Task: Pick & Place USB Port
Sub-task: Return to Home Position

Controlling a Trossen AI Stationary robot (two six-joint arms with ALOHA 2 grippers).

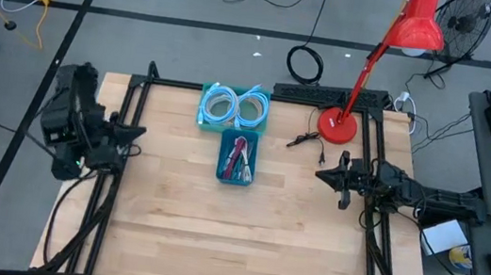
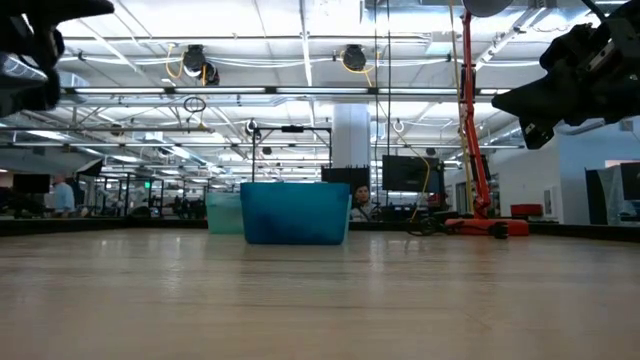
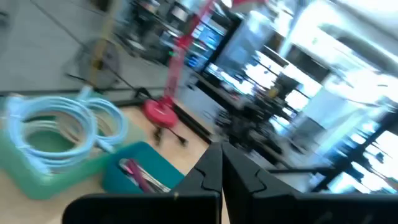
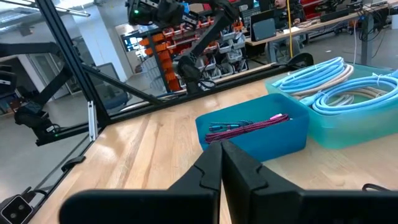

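Bright, even light from ceiling strip lamps (image 2: 280,20) (rows of them across the low view) leaves only faint shadows beside the blue bin (image 1: 222,159) on the wooden table (image 1: 213,238); the left wrist view's far background (image 3: 329,43) glares white.

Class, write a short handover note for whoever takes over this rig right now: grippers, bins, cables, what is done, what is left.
Left gripper: shut, empty, raised at the table's left edge.
Right gripper: shut, empty, raised at the right edge.
Blue bin: mid-table, holding dark red, white and teal cables.
Green bin: directly behind it, holding coiled light-blue cables.
Done: cables appear binned; neither gripper holds anything.
Left: probably only parking both arms.
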